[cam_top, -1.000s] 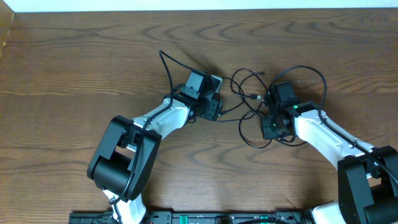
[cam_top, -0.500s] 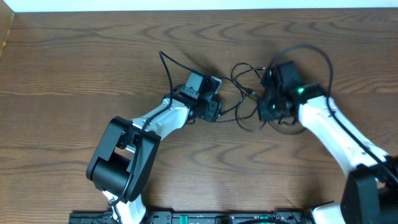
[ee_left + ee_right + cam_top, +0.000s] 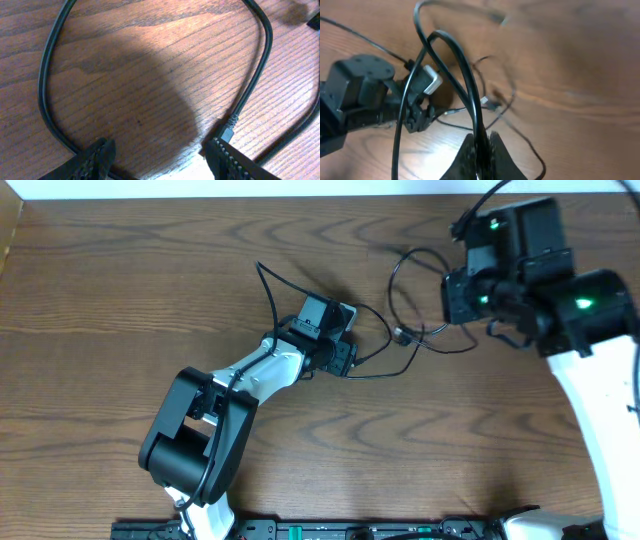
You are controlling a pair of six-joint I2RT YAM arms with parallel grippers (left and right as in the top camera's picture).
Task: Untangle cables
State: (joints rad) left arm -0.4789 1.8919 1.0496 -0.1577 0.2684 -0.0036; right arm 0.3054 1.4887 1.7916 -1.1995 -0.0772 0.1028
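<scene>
While ribbed left fingers gape, right fingers pinch a glossy black cable.

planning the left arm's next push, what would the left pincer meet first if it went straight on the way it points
Probably bare table inside the loop of black cable: the open left pincer points at wood. The cable's plug end lies by one fingertip, so it might brush that first; depth is unclear.

Table: we record dark brown wood grain, with a pale strip along the far edge.
On the wood: we see a black cable lying in a wide arc.
Cable end: we note its plug flat on the surface.
</scene>
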